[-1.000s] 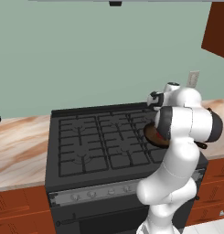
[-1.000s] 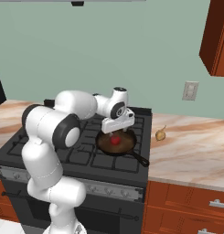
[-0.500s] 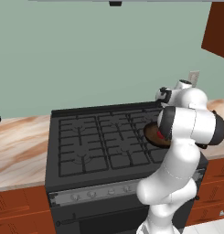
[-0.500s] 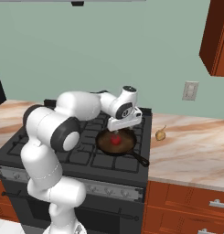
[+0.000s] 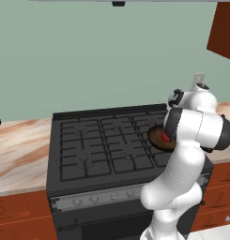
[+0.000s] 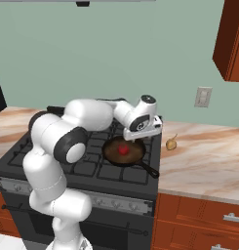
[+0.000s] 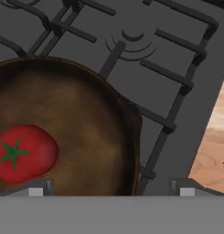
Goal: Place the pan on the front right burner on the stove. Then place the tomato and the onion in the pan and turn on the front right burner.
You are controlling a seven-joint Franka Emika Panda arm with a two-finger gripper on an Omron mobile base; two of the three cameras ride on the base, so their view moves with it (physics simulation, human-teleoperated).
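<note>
The arm [image 6: 67, 132] is a chain of fat, rounded glossy white shells — smooth and seamless, with no cables or screws to be seen. Wide dark grey bands ring the joints between the shells; one shows at the elbow [image 5: 223, 133] in the left base view. The wrist link ends in a round cap [image 6: 148, 99] with a dark grey top. The end effector [image 6: 139, 134] is a flat, boxy white block — its finger tips [image 7: 38, 186] are small and pale grey.
</note>
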